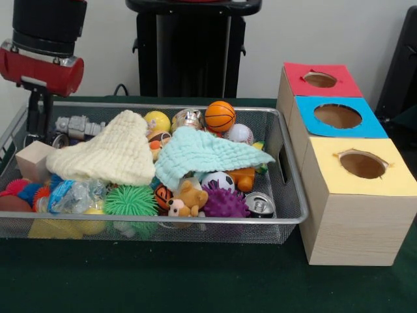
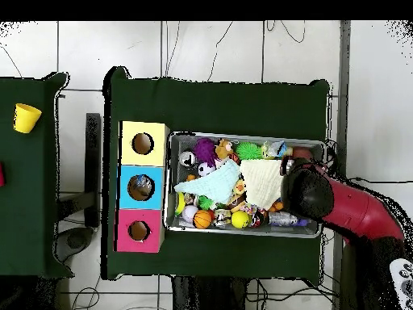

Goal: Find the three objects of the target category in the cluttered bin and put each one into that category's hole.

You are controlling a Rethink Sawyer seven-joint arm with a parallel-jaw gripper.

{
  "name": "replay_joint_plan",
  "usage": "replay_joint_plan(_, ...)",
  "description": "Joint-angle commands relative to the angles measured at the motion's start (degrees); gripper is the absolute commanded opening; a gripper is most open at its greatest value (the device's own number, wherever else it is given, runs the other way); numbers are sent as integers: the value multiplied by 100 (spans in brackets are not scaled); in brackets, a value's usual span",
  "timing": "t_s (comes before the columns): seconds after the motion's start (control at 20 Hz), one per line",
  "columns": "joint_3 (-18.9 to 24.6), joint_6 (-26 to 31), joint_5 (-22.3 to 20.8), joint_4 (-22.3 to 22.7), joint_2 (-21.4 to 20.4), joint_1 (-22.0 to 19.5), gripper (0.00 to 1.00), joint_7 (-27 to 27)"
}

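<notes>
My gripper (image 1: 39,120) hangs from the red and black arm into the left end of the wire bin (image 1: 290,189), just above a wooden block (image 1: 32,160); its state is hidden. In the overhead view the arm's black head (image 2: 306,192) covers that end of the bin (image 2: 246,136). Balls lie among the clutter: an orange basketball (image 1: 220,115), a yellow ball (image 1: 157,120), a white baseball (image 1: 240,134), a soccer ball (image 1: 218,180). Beside the bin stands a box with a red hole (image 1: 320,79), a blue hole (image 1: 337,116) and a yellow hole (image 1: 362,165).
A cream cloth (image 1: 107,153) and a mint cloth (image 1: 205,153) cover much of the bin. Also there: a green spiky ball (image 1: 130,201), a purple spiky ball (image 1: 225,202), a teddy bear (image 1: 187,199), a can (image 1: 260,204), a grey toy robot (image 1: 78,126).
</notes>
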Motion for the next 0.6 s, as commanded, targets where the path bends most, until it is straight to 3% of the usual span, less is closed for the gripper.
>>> replay_joint_plan(0.05, 804, -277, 119, 710, 580, -299, 0, 693)
replay_joint_plan(0.5, 988, -151, 33, 733, 726, -517, 0, 544)
replay_joint_plan(0.55, 1028, -171, 27, 747, 732, -548, 100, 540)
replay_joint_plan(0.6, 1069, -211, 19, 768, 733, -581, 100, 529)
